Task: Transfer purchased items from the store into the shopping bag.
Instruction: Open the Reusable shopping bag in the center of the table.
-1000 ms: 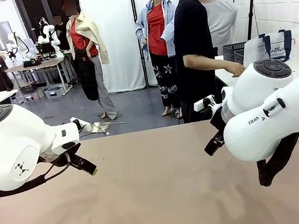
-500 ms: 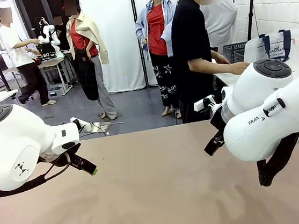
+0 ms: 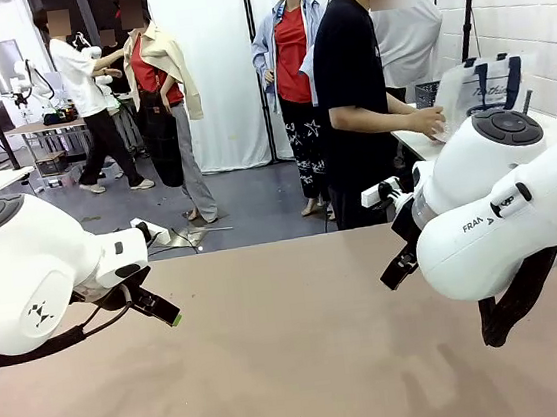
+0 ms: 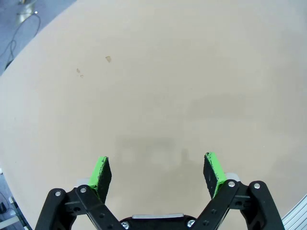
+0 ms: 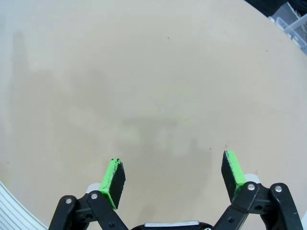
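The shopping bag [image 3: 484,84], clear plastic with dark navy handles and dark lettering, is at a side table at the far right. A person in a black T-shirt [image 3: 352,79] stands beside it with a hand [image 3: 434,124] at its lower edge. The purchased items are out of view. My left gripper [image 4: 157,171] hangs open over bare tan tabletop, nothing between its green pads [image 4: 101,172]. My right gripper [image 5: 173,173] is open too, over bare tabletop. In the front view the left gripper [image 3: 159,309] sits low at the left and the right gripper [image 3: 398,265] at the right.
The tan table [image 3: 294,348] spreads between both arms. A dark grey mesh basket [image 3: 431,94] stands on the side table behind the person's arm. Another person [image 3: 85,100] walks in the far left background near other tables.
The shopping bag has shifted left and tilted toward the person's hand. The person in the far background has walked to the right. Neither arm has moved.
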{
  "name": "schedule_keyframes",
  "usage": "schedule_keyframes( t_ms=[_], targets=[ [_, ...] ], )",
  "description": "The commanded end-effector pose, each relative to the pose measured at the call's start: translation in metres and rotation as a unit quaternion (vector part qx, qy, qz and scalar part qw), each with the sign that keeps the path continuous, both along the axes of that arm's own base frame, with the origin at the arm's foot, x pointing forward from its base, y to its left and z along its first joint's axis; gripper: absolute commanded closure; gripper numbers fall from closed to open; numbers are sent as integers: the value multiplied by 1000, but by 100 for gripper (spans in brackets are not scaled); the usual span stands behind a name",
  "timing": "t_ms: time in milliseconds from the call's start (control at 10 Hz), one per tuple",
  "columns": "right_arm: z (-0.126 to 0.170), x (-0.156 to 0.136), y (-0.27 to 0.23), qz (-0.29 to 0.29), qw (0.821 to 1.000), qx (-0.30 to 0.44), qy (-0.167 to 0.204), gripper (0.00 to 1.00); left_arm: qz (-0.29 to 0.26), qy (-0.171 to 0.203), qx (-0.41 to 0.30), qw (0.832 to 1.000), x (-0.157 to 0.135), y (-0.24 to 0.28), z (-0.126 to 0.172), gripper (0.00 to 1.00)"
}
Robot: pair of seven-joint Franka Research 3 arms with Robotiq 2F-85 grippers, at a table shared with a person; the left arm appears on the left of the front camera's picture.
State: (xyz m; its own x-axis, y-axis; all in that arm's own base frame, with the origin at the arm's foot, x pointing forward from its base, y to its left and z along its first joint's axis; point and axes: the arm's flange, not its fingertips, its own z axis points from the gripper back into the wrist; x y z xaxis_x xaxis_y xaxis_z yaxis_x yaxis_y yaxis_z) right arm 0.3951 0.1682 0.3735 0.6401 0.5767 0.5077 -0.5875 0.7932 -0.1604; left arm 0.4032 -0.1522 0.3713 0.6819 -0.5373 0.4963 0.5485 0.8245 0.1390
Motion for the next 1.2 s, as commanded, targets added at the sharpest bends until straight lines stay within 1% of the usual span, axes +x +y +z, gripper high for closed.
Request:
schedule_keyframes(
  t_ms=[0, 1100],
  targets=[
    [0, 0, 0, 0, 1000, 0, 0, 0, 1, 0, 0, 1000, 0, 1, 0, 0],
    [0, 0, 0, 0, 1000, 0, 0, 0, 1, 0, 0, 1000, 0, 1, 0, 0]
  ],
)
